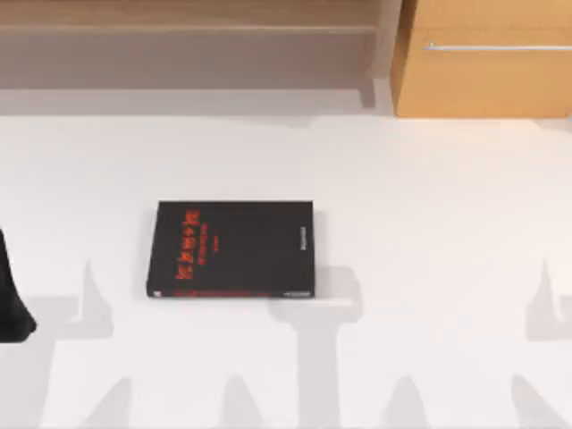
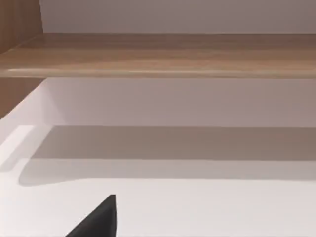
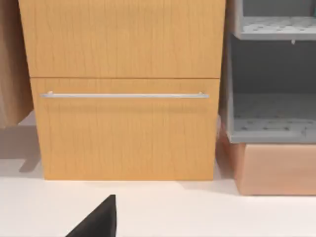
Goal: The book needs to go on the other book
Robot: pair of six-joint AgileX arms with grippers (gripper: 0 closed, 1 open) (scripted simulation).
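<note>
Left jaws: I cannot tell whether they are released or clenched; a dark wedge (image 2: 98,221) of the rig sits over bare surface (image 2: 207,207), touching nothing I can make out.
Right jaws: state likewise cannot be told; a similar wedge (image 3: 98,221) hangs over white surface, with no book against it.
Left arm (image 1: 11,299): parked at the left edge of the top view, well apart from the black book.
Left wrist outlook: faces the wooden shelf (image 2: 158,54).
Right wrist outlook: faces the cabinet (image 3: 126,128), with a grey rack (image 3: 271,74) beside it.
Black book (image 1: 232,248): lies flat, left of centre in the top view, red lettering up, nothing on it.
Blue book: I cannot tell where it lies.
Progress: judged at the start; the stack is not yet made.
Step in hand: probably locating and reaching the blue book.
Doing it well: take it by an edge and keep it level. Lower it square onto the black cover with the edges matched, and let go only once it rests flat.
</note>
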